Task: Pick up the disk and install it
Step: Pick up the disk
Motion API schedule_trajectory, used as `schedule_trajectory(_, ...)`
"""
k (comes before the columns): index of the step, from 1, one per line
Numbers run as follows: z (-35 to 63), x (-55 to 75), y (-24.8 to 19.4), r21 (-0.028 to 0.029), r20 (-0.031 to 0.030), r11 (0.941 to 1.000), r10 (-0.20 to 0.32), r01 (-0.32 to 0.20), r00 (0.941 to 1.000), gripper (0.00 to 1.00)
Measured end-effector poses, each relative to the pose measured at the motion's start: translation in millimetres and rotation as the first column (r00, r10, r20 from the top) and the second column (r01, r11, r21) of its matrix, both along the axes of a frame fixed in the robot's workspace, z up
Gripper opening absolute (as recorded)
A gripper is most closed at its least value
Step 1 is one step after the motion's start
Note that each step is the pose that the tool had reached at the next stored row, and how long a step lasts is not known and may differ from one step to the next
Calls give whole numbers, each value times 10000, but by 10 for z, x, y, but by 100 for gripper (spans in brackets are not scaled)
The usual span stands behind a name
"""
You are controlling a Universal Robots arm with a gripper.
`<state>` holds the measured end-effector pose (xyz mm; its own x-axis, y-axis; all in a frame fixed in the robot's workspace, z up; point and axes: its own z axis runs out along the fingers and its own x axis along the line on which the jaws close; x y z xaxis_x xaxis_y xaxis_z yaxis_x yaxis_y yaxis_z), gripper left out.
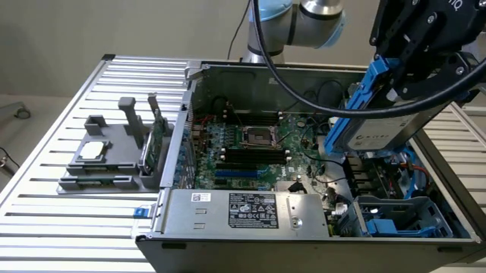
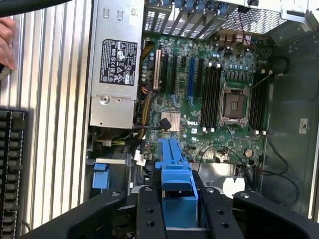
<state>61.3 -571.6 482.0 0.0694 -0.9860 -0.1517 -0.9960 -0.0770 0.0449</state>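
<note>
The disk (image 1: 379,129), a silver-grey drive with a white label in a blue plastic carrier, hangs tilted above the open computer case (image 1: 448,170) at the exterior view's right. My gripper (image 1: 406,79) is shut on the carrier's upper edge and holds the disk clear of the case. In the wrist view the blue carrier of the disk (image 2: 174,167) sticks out between my two black fingers (image 2: 149,211), with the motherboard far below. My gripper (image 2: 180,211) clamps it from both sides.
Inside the case lie the motherboard (image 1: 251,148), a grey power supply (image 1: 243,209) at the front and a blue-railed drive bay (image 1: 402,219) at the front right. A grey fixture (image 1: 114,165) holds a green circuit card (image 1: 157,142) and a chip (image 1: 91,149). A hand (image 2: 5,42) shows at the table's edge.
</note>
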Motion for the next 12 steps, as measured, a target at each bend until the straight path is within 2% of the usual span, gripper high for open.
schedule_trajectory(12,26,163,-175,-1,-21,10000,-1,1,10000,33)
